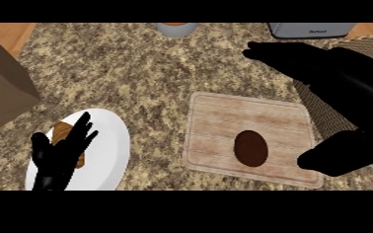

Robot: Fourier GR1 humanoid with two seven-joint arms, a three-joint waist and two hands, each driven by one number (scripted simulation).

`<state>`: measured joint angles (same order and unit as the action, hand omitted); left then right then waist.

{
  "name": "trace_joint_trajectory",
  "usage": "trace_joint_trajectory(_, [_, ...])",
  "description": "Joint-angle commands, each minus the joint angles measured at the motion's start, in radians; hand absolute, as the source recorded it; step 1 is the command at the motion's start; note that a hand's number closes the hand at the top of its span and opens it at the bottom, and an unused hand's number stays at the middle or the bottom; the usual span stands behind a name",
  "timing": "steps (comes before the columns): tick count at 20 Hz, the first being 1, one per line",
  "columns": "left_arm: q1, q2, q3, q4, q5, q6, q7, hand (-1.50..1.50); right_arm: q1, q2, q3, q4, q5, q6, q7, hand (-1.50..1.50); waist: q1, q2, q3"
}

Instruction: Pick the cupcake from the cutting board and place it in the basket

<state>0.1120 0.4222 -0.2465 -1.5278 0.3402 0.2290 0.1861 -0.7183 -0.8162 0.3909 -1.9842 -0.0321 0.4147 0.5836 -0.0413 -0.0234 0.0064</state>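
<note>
A dark brown cupcake [250, 148] sits on the pale wooden cutting board [218, 123], near its middle. My right hand [320, 71] hangs open above the board's far right side and over the woven basket [362, 45], fingers stretched toward the left. Its thumb [336, 155] shows low at the right, just beside the cupcake and apart from it. The arm hides most of the basket. At the lower left, my left hand [59, 150] rests open over a white plate, fingers up.
The white plate [109, 143] holds a brown slice [64, 128], partly hidden by the left hand. A brown box [11, 86] stands at the left edge. A cup [177, 28] and a grey appliance [310, 29] stand along the back.
</note>
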Motion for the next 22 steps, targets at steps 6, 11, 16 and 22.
trace_joint_trajectory(6, [0.062, 0.021, 0.020, 0.102, 0.016, -0.040, 0.016, 0.00, -0.056, -0.256, -0.124, -0.022, -0.361, 0.338, 0.153, -1.50, 0.012, 0.015, -0.010])
trace_joint_trajectory(11, [-0.031, 0.006, 0.019, 0.112, -0.005, -0.026, 0.075, 0.00, -0.076, -0.258, -0.119, -0.019, -0.426, 0.360, 0.206, -1.50, 0.027, 0.022, -0.008])
trace_joint_trajectory(16, [0.016, -0.028, -0.008, 0.123, -0.047, -0.015, 0.018, 0.00, -0.020, -0.211, -0.107, -0.048, -0.396, 0.301, 0.225, -1.50, 0.039, 0.024, -0.007])
trace_joint_trajectory(22, [0.016, -0.039, 0.009, 0.166, -0.045, -0.038, -0.012, 0.00, 0.071, -0.195, -0.170, -0.113, -0.390, 0.296, 0.197, -1.50, 0.029, 0.023, -0.007])
